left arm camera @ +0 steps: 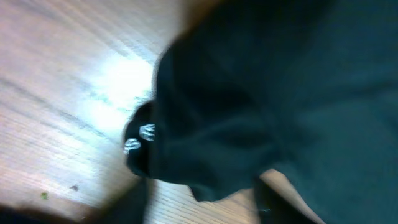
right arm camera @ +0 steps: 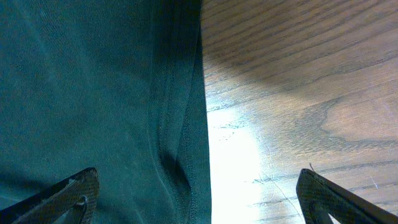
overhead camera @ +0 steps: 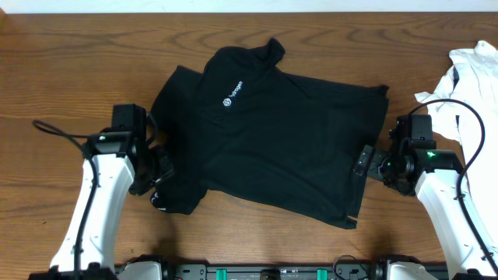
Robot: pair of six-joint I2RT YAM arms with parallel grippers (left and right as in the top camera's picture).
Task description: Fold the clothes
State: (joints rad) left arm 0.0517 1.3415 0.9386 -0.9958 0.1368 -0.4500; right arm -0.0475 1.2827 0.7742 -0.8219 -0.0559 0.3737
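Black T-shirt [overhead camera: 272, 132] lies spread logo-up on the wooden table [overhead camera: 78, 62], slightly askew. Left gripper [overhead camera: 159, 190] sits at the shirt's sleeve edge; its wrist view is blurred, but its fingers stand apart, though I cannot tell just how far or whether they are moving. Right gripper [right arm camera: 198, 186] is at the shirt's hem, fingers wide apart, straddling the hem edge. White garment [overhead camera: 475, 74] lies past the hem side, well apart from the shirt.

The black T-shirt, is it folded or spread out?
Spread out, not folded. The overhead view shows the black T-shirt lying open on the table, white logo up, only bunched near the left claw.
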